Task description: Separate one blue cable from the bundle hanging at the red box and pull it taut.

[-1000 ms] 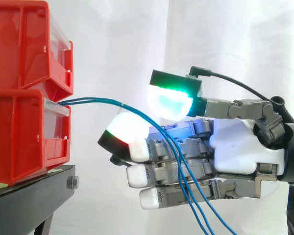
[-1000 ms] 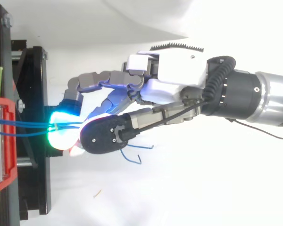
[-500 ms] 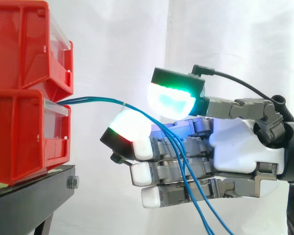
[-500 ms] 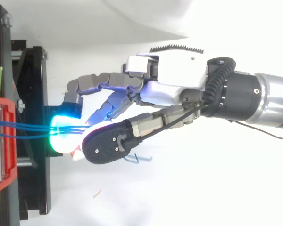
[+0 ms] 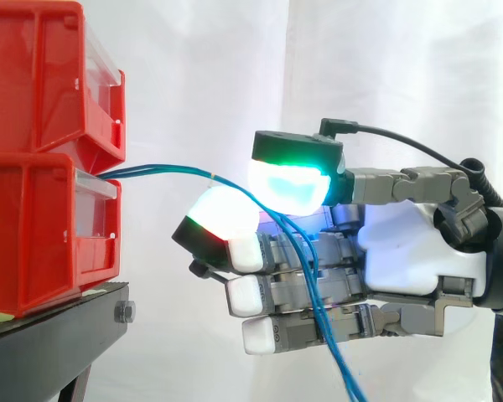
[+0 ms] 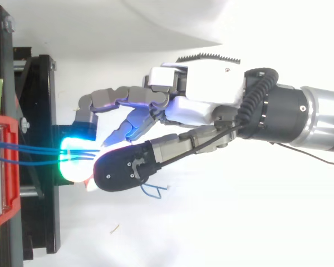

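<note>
Blue cables (image 5: 163,169) leave the red box (image 5: 42,226) level, then slope downward.

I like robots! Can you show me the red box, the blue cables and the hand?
red box (image 5: 42,234): side view, front wall of the lower bin.
blue cables (image 5: 176,170): side view, the stretch between box and hand.
hand (image 5: 411,251): side view, its white palm.

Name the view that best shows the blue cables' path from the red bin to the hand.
Side view. It shows the blue cables leaving the lower red bin, arcing across to the hand and dropping in front of it. The top view gives a short straight stretch from the bin until the hand covers them.
</note>
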Available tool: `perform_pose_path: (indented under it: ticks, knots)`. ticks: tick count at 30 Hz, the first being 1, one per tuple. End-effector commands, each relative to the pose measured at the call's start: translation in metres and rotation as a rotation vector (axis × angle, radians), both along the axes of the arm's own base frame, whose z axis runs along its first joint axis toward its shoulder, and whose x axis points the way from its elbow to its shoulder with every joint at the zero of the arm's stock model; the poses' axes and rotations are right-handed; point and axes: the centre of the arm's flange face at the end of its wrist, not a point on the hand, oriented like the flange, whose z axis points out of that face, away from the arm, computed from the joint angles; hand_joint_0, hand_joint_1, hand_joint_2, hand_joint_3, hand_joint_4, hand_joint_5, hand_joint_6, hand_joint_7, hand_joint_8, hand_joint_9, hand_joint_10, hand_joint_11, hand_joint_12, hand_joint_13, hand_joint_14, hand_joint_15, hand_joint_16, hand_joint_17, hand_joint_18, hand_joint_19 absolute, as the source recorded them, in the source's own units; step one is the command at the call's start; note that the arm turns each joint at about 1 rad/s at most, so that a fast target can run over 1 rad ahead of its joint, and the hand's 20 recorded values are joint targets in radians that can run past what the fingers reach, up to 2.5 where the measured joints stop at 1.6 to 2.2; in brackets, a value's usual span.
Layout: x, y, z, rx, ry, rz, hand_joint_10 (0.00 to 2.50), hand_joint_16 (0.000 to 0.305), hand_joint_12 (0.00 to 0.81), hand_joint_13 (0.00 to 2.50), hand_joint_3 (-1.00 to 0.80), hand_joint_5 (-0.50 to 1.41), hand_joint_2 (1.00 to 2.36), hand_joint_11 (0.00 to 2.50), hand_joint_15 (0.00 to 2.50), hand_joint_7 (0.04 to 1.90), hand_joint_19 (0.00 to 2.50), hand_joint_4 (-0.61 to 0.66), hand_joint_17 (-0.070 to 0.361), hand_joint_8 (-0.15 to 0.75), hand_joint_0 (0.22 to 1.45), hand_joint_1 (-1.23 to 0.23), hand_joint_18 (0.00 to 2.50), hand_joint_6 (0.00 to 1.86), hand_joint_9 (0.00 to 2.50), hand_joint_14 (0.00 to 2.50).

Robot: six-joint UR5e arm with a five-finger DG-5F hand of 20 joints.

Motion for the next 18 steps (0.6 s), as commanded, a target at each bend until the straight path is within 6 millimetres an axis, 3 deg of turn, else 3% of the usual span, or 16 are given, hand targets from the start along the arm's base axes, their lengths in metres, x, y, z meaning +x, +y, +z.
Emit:
perform_pose_path:
  ticks: [1,6,11,15,18]
  knots:
    - [0.0002,0.0000,0.0006,-0.005,-0.001,-0.001,0.01,0.033,0.363,0.90,-0.03,-0.10,1.03,0.37,0.39,1.43,0.35,0.22,0.075,0.340,0.73,-0.72,0.68,0.50,0.86,0.01]
    - [0.0002,0.0000,0.0006,-0.011,0.000,-0.001,0.02,0.034,0.367,0.90,-0.26,-0.13,1.02,0.42,0.41,1.35,0.34,0.23,0.076,0.333,0.66,-0.79,0.70,0.56,0.84,0.01]
    - [0.0006,0.0000,0.0013,-0.017,-0.001,-0.002,0.01,0.035,0.369,0.90,-0.47,-0.15,1.00,0.43,0.41,1.19,0.35,0.22,0.079,0.352,0.59,-0.61,0.70,0.71,0.87,0.01]
    - [0.0005,0.0011,-0.0003,-0.025,0.001,-0.001,0.01,0.036,0.375,0.91,-0.45,-0.15,1.00,0.45,0.42,1.18,0.36,0.22,0.080,0.364,0.61,-0.52,0.72,0.76,0.93,0.02]
    - [0.0006,0.0000,0.0011,-0.029,-0.003,-0.004,0.02,0.036,0.382,0.93,-0.34,-0.15,1.01,0.48,0.42,1.19,0.36,0.20,0.080,0.373,0.63,-0.52,0.73,0.79,0.96,0.02]
